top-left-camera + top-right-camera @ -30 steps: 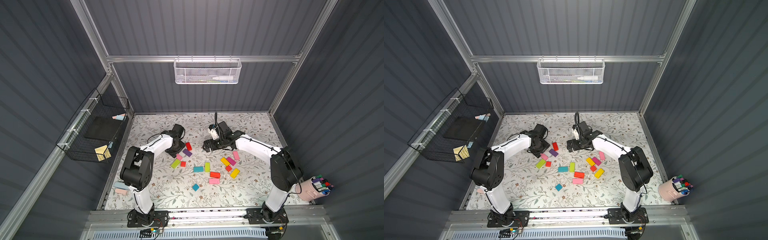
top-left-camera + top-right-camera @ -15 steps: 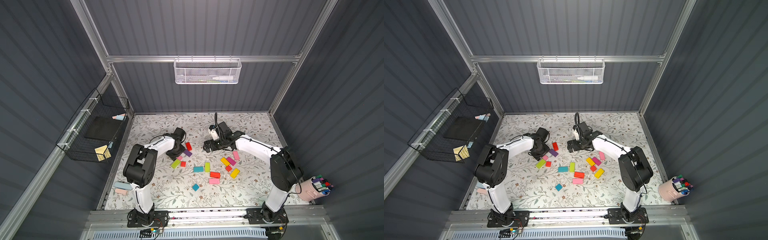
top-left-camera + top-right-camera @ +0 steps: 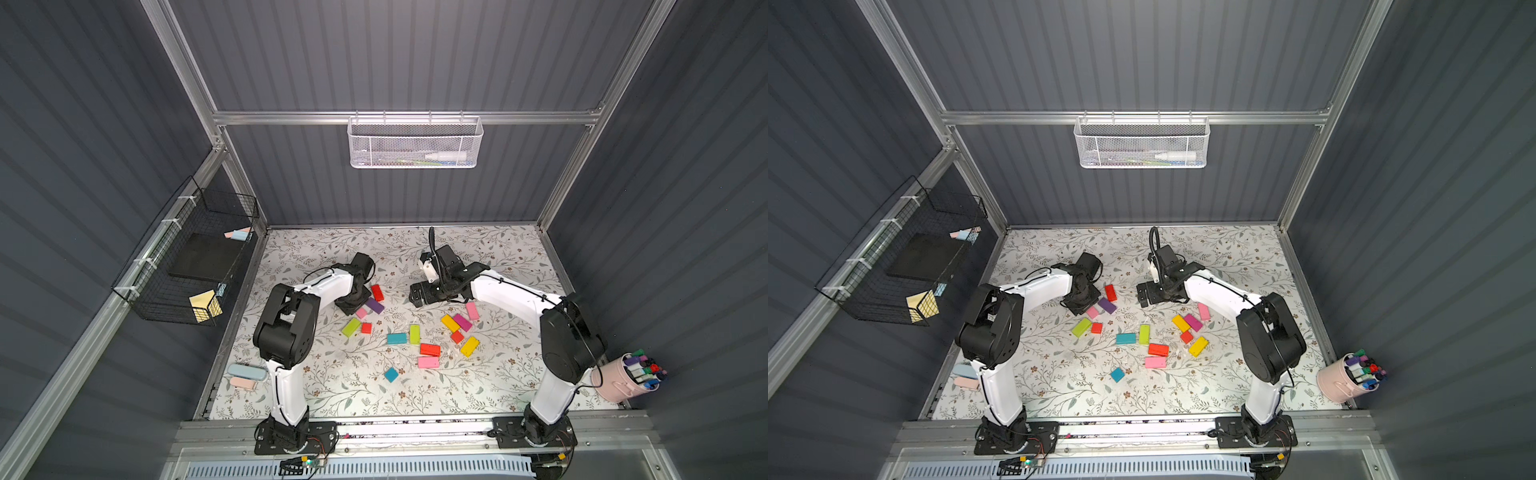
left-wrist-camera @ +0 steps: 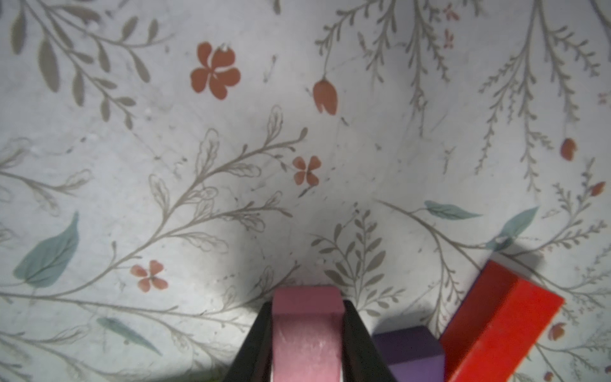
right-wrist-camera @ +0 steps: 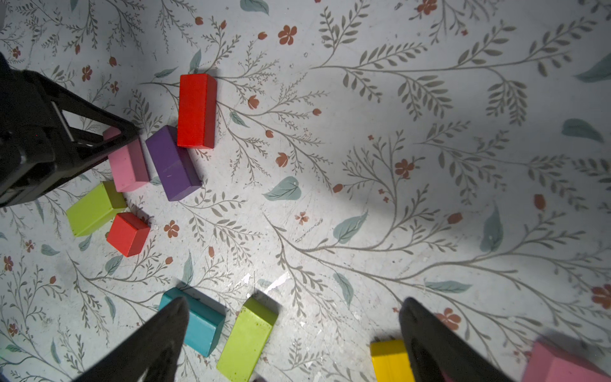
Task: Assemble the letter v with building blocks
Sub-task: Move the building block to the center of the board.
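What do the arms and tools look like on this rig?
Both arms match: the left arm and right arm have glossy white links, bulky black joint housings and black base plates. A thin black cable runs along each white link; a thicker black hose loops up at the right wrist. The left tool and right tool have tapered matte black fingers. No markings visible.

Bright building blocks (image 3: 414, 333) lie scattered flat around the middle of the table (image 3: 332, 395). A pink block (image 4: 307, 334) lies just beside a purple block (image 4: 408, 350).
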Controlling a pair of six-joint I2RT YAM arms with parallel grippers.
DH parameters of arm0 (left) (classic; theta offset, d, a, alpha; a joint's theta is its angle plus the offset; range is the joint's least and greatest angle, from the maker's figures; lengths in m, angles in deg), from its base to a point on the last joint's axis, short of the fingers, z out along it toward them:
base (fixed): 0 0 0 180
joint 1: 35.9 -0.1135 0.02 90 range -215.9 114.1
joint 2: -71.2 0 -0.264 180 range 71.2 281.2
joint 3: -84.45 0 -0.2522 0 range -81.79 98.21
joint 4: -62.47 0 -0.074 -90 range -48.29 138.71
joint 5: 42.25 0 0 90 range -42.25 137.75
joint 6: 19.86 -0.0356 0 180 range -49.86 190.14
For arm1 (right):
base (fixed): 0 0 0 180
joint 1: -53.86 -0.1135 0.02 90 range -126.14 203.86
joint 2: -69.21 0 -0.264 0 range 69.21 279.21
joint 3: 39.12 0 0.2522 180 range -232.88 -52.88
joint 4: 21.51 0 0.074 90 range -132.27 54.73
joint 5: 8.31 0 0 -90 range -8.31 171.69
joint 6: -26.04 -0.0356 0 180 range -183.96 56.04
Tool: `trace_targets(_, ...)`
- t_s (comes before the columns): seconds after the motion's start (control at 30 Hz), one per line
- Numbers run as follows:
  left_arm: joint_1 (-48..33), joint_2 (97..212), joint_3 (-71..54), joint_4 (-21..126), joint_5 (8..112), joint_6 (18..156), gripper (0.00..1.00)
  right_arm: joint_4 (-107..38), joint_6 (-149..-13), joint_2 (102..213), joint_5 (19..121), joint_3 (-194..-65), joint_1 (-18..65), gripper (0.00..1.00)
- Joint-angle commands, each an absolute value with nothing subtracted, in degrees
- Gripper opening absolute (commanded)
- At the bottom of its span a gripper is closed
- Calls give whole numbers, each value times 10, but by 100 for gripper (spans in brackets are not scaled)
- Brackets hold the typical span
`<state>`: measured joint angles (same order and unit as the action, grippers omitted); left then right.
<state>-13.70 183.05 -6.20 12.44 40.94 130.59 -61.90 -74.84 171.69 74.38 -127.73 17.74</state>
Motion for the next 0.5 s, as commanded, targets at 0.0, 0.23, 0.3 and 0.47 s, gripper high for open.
trace_targets(0.0,-141,1869,-37,116,369,1284,25,-626,-742,1719,742,-1275,176,99)
trace_targets(0.23,-197,1908,2,125,323,1230,27,-595,-741,1713,725,-1257,175,99)
trace_targets(0.3,-216,1919,20,126,315,1217,27,-588,-741,1712,719,-1252,176,99)
trace_targets(0.47,-227,1945,50,132,309,1197,28,-579,-741,1714,713,-1251,174,99)
